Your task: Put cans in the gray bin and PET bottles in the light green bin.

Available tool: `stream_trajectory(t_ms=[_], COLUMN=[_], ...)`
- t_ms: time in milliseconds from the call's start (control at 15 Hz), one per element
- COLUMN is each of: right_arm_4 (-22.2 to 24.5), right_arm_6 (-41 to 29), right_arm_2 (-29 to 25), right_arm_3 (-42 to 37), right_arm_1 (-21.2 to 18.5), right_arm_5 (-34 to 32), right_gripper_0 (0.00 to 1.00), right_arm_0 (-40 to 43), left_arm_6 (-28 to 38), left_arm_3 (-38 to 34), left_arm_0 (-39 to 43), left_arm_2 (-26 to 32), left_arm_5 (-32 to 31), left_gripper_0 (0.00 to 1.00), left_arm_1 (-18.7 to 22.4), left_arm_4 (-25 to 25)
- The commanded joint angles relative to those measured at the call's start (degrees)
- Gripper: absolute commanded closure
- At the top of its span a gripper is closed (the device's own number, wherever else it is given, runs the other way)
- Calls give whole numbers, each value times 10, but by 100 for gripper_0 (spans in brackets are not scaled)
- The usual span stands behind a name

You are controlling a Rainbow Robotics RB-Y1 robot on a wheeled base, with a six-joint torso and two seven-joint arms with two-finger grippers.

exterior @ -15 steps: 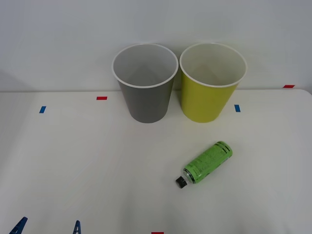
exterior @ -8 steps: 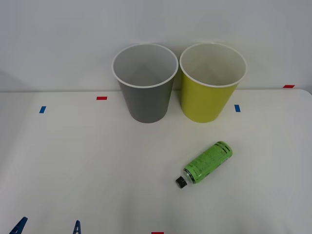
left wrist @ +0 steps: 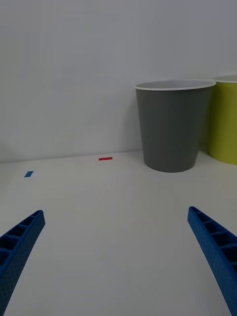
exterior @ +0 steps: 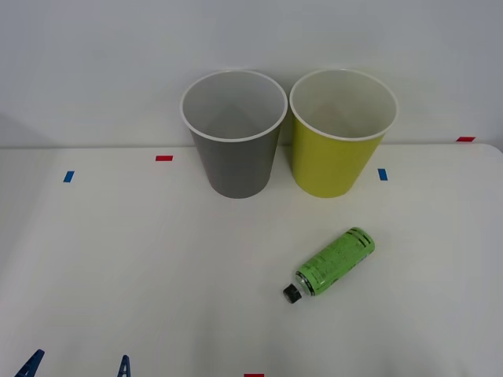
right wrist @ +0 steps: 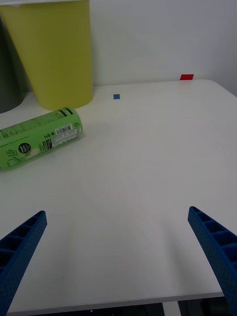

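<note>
The PET bottle [exterior: 333, 263] lies on its side right of the worktop's [exterior: 157, 259] middle, cap toward the near edge. The right pincer [right wrist: 118, 256], wide and empty, is nearer; the left pincer [left wrist: 116, 256], also wide, faces the gray bin [left wrist: 173, 128].

Far edge, 12 o'clock: blocked by the gray bin [exterior: 234, 137] and the light green bin [exterior: 343, 135], stood upright just beside each other with a narrow gap.
Right of centre, 4 o'clock: occupied by the PET bottle [exterior: 332, 262], laid on its side, well apart from both bins.
Left half of the table [exterior: 118, 259], 9 o'clock: left bare.
</note>
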Motion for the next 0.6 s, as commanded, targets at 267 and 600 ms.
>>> stream_trajectory(t_ms=[267, 600], right_arm_4=[0, -24], right_arm_6=[0, 3], right_arm_2=[0, 8], right_arm_3=[0, 24], right_arm_1=[0, -6], right_arm_5=[0, -9], right_gripper_0=[0, 0], right_arm_0=[0, -26], left_arm_6=[0, 0], left_arm_3=[0, 0], left_arm_0=[0, 0], left_arm_2=[0, 0], left_arm_5=[0, 0], left_gripper_0=[0, 0], left_arm_1=[0, 0], left_arm_4=[0, 0])
